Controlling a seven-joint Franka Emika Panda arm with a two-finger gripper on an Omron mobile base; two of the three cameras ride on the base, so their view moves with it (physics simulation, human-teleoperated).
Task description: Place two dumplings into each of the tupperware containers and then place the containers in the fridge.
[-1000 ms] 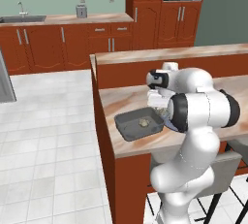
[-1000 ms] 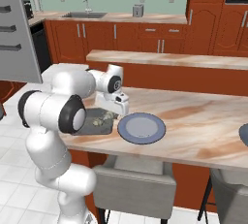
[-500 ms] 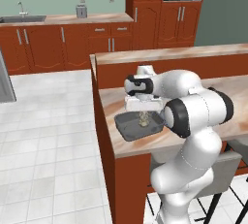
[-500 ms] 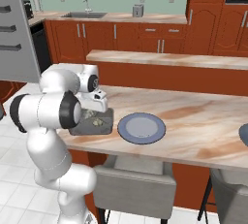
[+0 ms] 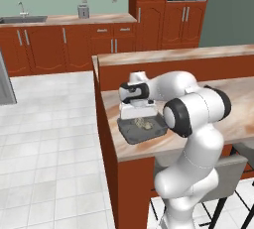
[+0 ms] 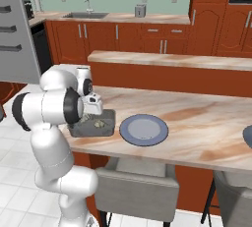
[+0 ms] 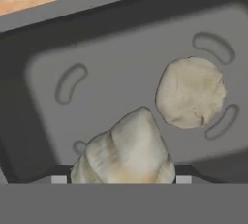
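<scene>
Counter of marbled stone carries a round blue-grey plate and, just beside it, a dark grey tupperware container; the gripper hangs low over that container, fingers spread around a dumpling held between them; a second dumpling lies on the container floor nearby.

A round blue-grey flat plate lies at the centre of the frame on the marbled tan countertop. Reddish-brown wooden cabinets span the upper part, with a small grey toaster and a steel sink faucet upper left.
</scene>
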